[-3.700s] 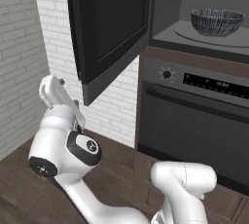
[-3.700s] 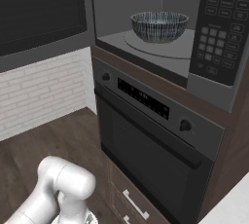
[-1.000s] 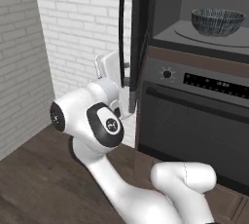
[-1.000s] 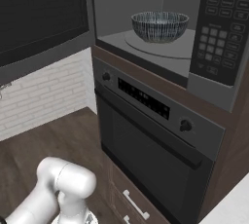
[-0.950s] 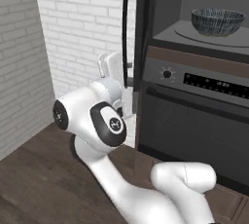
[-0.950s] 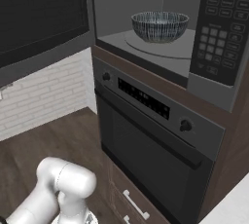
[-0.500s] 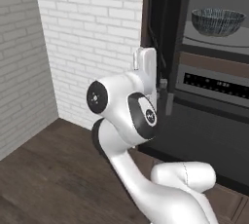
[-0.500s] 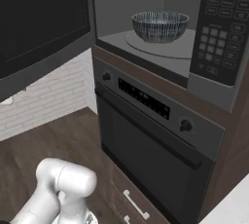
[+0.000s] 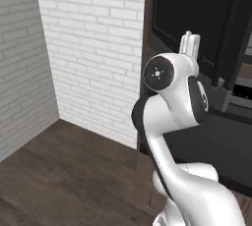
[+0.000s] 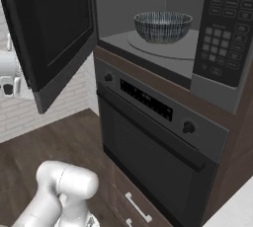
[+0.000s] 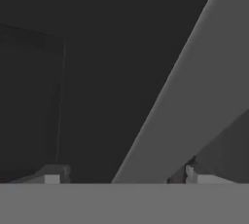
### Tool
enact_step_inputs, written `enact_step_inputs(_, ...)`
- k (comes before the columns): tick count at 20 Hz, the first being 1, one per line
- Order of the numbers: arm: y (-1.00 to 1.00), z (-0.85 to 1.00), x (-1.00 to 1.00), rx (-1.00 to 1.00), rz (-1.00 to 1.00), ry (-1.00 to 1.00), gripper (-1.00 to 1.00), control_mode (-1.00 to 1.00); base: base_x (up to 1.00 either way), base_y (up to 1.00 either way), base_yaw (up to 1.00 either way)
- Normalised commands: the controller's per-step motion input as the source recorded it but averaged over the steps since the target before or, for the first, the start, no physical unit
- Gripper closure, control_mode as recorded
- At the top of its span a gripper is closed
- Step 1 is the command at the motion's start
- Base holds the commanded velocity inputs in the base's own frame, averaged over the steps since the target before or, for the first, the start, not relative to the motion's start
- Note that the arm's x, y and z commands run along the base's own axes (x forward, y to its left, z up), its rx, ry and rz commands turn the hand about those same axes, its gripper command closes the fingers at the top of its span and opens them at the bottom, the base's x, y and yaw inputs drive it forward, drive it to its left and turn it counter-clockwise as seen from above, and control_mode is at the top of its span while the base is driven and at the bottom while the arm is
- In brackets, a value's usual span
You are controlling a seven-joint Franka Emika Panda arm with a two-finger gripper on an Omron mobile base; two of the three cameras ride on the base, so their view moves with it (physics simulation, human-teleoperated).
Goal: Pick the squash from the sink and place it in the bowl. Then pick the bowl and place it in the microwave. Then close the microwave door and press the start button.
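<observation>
Behind the microwave door [image 10: 49, 38], at nine o'clock, the gripper [image 11: 119, 179] is pushing, jaws spread, grasping nothing. Pushing off-centre risks slipping past, leaving the bowl [image 10: 163, 26] exposed.

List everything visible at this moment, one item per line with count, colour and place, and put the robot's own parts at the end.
bowl: one, dark blue-grey with streaked pattern, on the turntable inside the microwave.
microwave: one, black with grey interior and a keypad on its right, built in above the oven.
microwave door: one, black with dark glass, hinged at the left, partly swung open.
oven: one, black with knobs and a display, below the microwave.
drawer handles: two, pale metal, under the oven.
brick wall: white, left of the appliances.
floor: dark wood.
arm: one, white with dark joints, raised against the door.
gripper: one, dark fingertips spread apart, close to the door, holding nothing.
</observation>
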Motion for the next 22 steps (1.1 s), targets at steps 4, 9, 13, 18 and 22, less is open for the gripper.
enact_step_inputs(4, -0.67, 0.44, 0.04, 0.11, 0.00, 0.00, -1.00, -1.00, 0.00, 0.00, 0.00)
enact_step_inputs(9, -0.52, 0.25, 0.31, 0.07, 0.00, 0.00, -1.00, -1.00, 0.00, 0.00, 0.00)
enact_step_inputs(13, -0.35, 0.01, 0.78, 0.00, 0.00, 0.00, -1.00, -1.00, 0.00, 0.00, 0.00)
enact_step_inputs(18, -0.47, 0.00, 0.66, 0.00, 0.00, -0.01, -1.00, -1.00, 0.00, 0.00, 0.00)
enact_step_inputs(22, -0.57, 0.00, 0.57, 0.00, 0.00, -0.02, -1.00, -1.00, 0.00, 0.00, 0.00)
